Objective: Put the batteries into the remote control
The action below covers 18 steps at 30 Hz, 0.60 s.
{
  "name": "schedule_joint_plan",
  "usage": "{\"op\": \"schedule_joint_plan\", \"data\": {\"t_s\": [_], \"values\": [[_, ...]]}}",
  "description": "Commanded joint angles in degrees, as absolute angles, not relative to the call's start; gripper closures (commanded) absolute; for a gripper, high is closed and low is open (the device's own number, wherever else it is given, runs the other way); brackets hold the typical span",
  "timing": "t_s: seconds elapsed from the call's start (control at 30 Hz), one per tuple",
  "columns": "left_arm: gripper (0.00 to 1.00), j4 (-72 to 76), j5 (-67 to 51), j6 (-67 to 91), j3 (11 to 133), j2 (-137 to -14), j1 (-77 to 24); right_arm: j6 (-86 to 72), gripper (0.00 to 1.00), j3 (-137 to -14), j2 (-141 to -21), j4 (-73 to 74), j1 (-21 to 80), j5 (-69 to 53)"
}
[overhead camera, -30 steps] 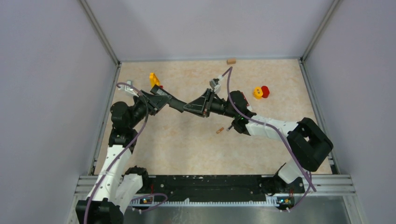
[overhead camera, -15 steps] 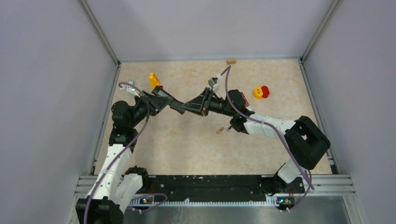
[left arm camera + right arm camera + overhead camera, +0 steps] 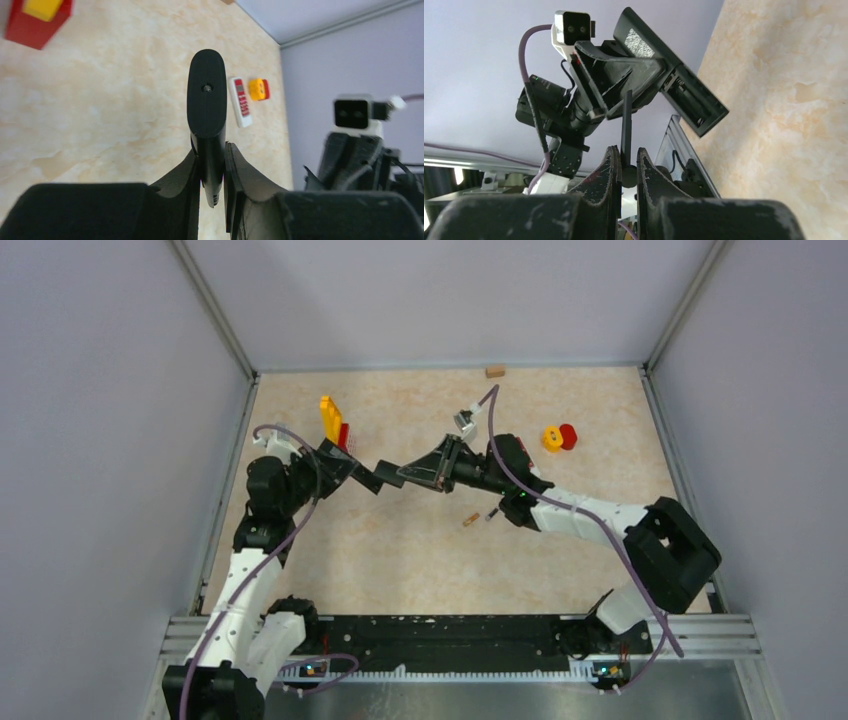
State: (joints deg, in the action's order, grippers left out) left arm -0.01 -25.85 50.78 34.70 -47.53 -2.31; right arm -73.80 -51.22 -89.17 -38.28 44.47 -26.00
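Top view: my left hand (image 3: 352, 472) is clenched on the black remote (image 3: 366, 476), held above the desk (image 3: 400, 560) left of centre. My right hand (image 3: 415, 472) faces it from 3 o'clock, just beside the remote's free end. Left wrist view: the left hand (image 3: 214, 155) pinches the remote (image 3: 206, 100) end-on, upright between both fingers. A white remote with red keys (image 3: 240, 102) lies on the desk beyond, with a yellow-and-red piece (image 3: 259, 89) at its 1 o'clock. Right wrist view: the right hand (image 3: 626, 152) is closed on a thin black plate (image 3: 625, 125) seen edge-on. Beyond it, the black remote (image 3: 674, 80) shows its back compartment open. An orange cell (image 3: 470, 521) and a dark cell (image 3: 491, 517) lie side by side on the desk, at 4 o'clock from the right hand and apart from both hands.
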Motion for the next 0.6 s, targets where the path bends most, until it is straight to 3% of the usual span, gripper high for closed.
{"op": "schedule_joint_plan", "data": {"t_s": [0.0,0.27,0.57], "values": [[1.0,-5.2,-16.4,43.4,36.4,-46.9,-2.0,-68.7,1.0,-47.6,-82.7,-32.8,43.9,-22.1],[1.0,-5.6,-12.0,41.8,35.5,-44.7,-2.0,-70.7,1.0,-33.6,-82.6,-31.6,43.9,-17.5],[1.0,4.3,-26.8,43.7,33.1,-44.6,-2.0,-70.4,1.0,-24.6,-82.0,-28.5,45.4,-9.9]]}}
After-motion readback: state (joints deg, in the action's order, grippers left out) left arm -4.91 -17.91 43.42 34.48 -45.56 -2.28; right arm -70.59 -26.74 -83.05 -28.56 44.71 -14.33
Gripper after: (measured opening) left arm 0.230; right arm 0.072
